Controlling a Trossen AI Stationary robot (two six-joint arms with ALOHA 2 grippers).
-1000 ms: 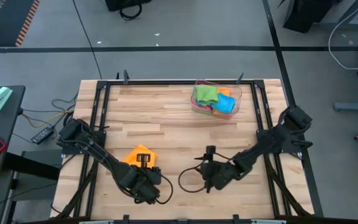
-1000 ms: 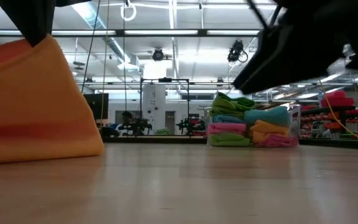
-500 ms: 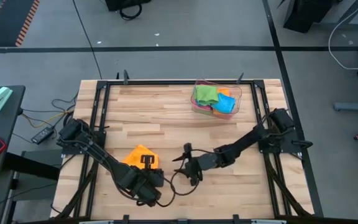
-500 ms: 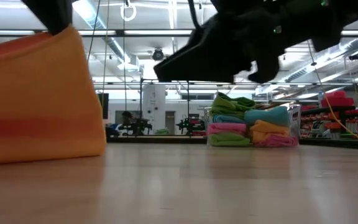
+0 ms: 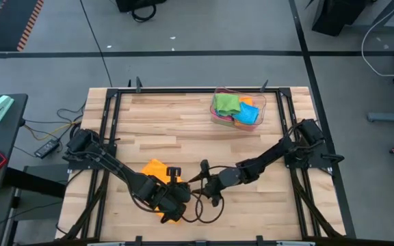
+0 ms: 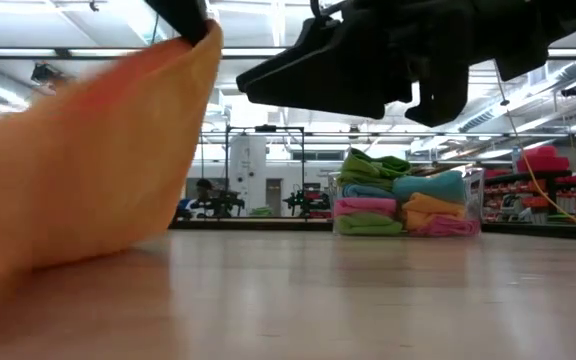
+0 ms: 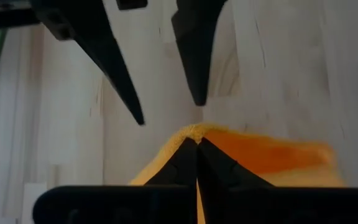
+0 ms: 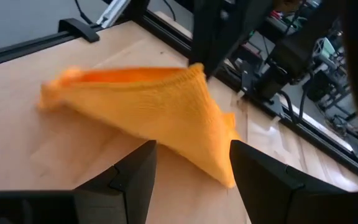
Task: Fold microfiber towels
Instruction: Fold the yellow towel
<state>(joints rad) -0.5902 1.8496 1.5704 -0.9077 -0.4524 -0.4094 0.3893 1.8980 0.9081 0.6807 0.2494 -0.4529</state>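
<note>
Near the front edge of the wooden table [image 5: 183, 123], the left gripper [image 5: 176, 195] has its fingers pinched tight on a corner of the orange towel [image 5: 157, 171], lifting that corner while the rest of the cloth trails on the wood. From above, the arm hides most of the cloth; the left wrist view makes the grip plain, the two dark fingers [image 7: 185, 163] meeting on the peak of orange cloth [image 7: 260, 155]. Just beside it, the right gripper [image 5: 204, 183] hangs over the table with its fingers spread, holding nothing; its own wrist view looks between those fingers [image 8: 135, 174] at the towel [image 8: 166, 106] raised into a tent shape. Only the low view shows the height: the towel [image 6: 88, 170] rises to a point at the top, the right gripper [image 6: 318, 75] clear of the tabletop. At the far side a clear tray [image 5: 219, 117] holds the other towels [image 5: 237, 106] in green, blue, pink and orange, stacked as the low view [image 6: 403, 205] shows.
</note>
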